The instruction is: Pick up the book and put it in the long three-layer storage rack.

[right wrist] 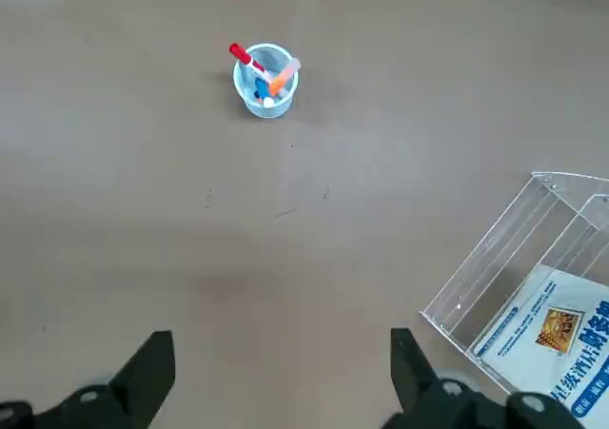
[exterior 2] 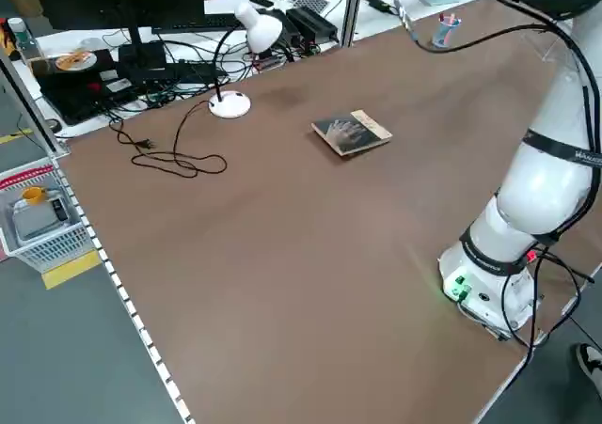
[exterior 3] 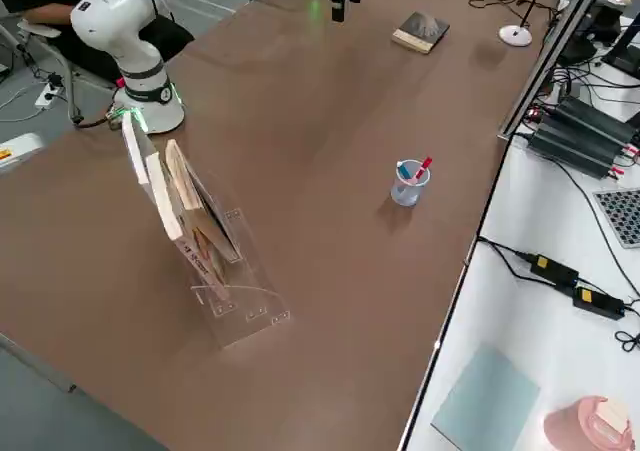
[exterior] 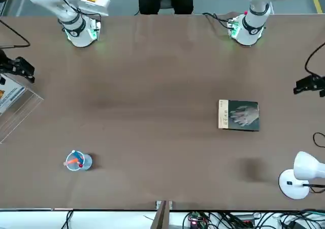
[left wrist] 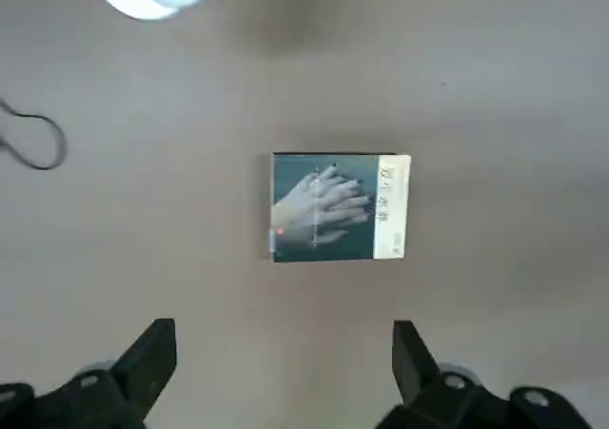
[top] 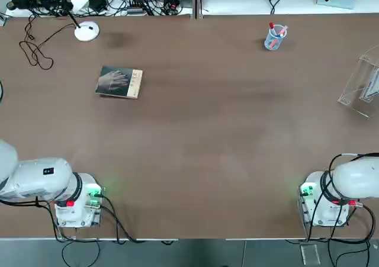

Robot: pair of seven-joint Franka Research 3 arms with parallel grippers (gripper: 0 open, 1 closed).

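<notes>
The book (top: 119, 81) lies flat beyond the left gripper (left wrist: 285, 372), its 2 fingers wide apart and empty. The right gripper (right wrist: 284, 377), also wide and empty, has the clear rack (right wrist: 495, 286), holding books, beside it, and the pen cup (right wrist: 266, 91) beyond it.

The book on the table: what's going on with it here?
Nothing is being handled yet. The book lies flat toward the left of the table, tan strip to the right from overhead. The left gripper, open and empty, hangs above the table on the book's near side. The right gripper, also open and empty, is at the right of the table, near the clear rack, which already holds other books.
</notes>
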